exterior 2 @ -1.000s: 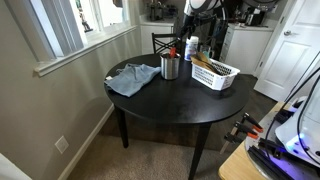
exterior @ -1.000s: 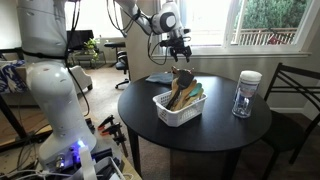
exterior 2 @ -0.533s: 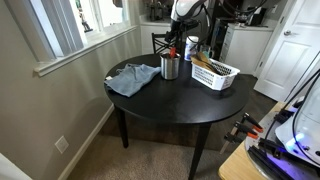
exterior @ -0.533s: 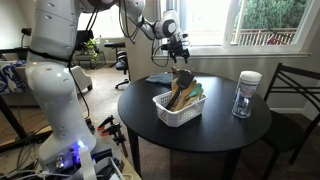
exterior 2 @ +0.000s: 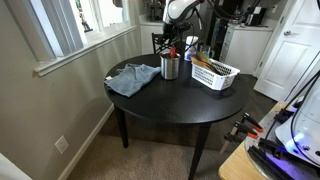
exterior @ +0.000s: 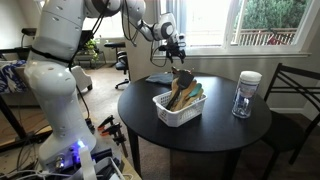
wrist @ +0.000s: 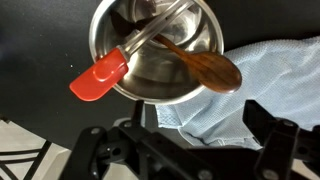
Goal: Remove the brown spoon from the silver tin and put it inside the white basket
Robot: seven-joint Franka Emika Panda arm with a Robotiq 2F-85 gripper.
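Observation:
In the wrist view I look straight down into the silver tin point(wrist: 118, 30). The brown spoon point(wrist: 208, 68) leans in it with its bowl over the rim, beside a red spatula point(wrist: 98, 77). My gripper point(wrist: 185, 140) is open and empty, its fingers spread below the tin over a blue cloth point(wrist: 270, 85). In both exterior views the gripper point(exterior: 174, 46) point(exterior 2: 172, 38) hangs above the tin point(exterior 2: 170, 67). The white basket point(exterior: 180, 108) point(exterior 2: 215, 73) stands next to the tin and holds paler wooden utensils. The spoon's dark top shows behind the basket point(exterior: 183, 77).
A round black table point(exterior 2: 170, 100) carries everything. A clear jar with a white lid point(exterior: 246, 93) stands near the table's edge. A dark chair point(exterior: 295, 95) stands beside the table. A window sill and wall run along one side point(exterior 2: 70, 60).
The arm has swung and the gripper has moved well sideways and slightly down above the tin. The gripper stays open and nothing on the table has moved.

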